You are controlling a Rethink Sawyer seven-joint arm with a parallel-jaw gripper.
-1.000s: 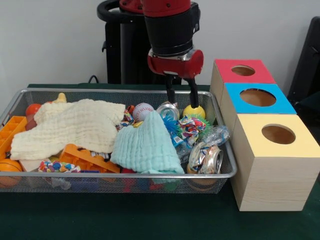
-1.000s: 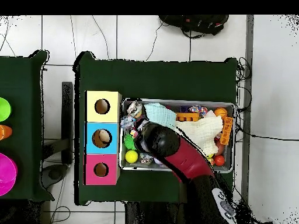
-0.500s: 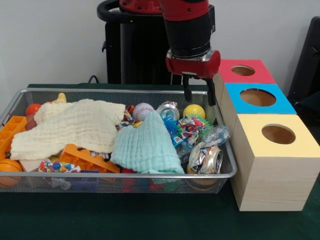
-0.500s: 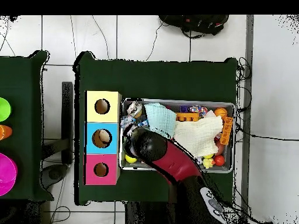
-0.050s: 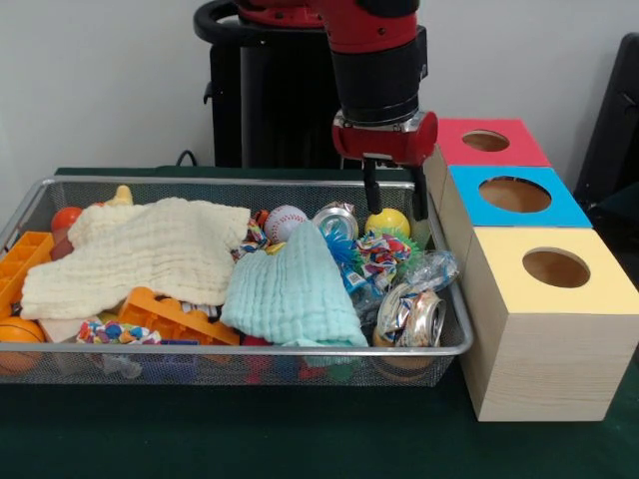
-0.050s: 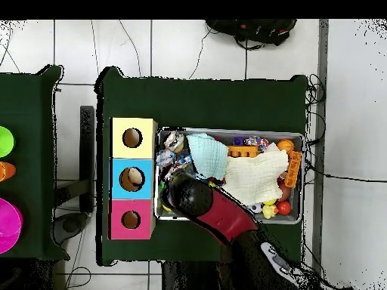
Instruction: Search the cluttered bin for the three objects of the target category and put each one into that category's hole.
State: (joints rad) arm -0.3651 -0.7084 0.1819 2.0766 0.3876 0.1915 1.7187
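Front view: gripper (image 5: pixel 395 200) hanging at the far right corner of the wire bin (image 5: pixel 300 350), fingers spread wide, one on each side of the yellow ball (image 5: pixel 387 222), nothing clamped. Right finger close to the bin's right rim and to the wall of the red box (image 5: pixel 477 148); little room on that side. Left finger just beside a crushed silver can (image 5: pixel 334 221). White baseball (image 5: pixel 287 223) further left along the far rim. Orange ball (image 5: pixel 16 335) tucked into the near left corner, a small red-orange ball (image 5: pixel 66 217) in the far left corner. Mint cloth (image 5: pixel 292 288) heaped mid-bin, cream cloth (image 5: pixel 140 251) spread over the left half, orange plastic blocks (image 5: pixel 178 317) poking out below it. Second crushed can (image 5: pixel 418 319) against the near right rim, beside the yellow box (image 5: pixel 544 317). Blue box (image 5: pixel 511 200) between the red and yellow ones, all three in a row touching, round holes facing up and uncovered.

Overhead view: arm (image 6: pixel 215 213) covering the bin's corner nearest the red box (image 6: pixel 131 220), gripper hidden beneath it. Something pale visible inside the blue box (image 6: pixel 132 180). Green tablecloth (image 6: pixel 204 98) bare on the side of the bin away from the arm.
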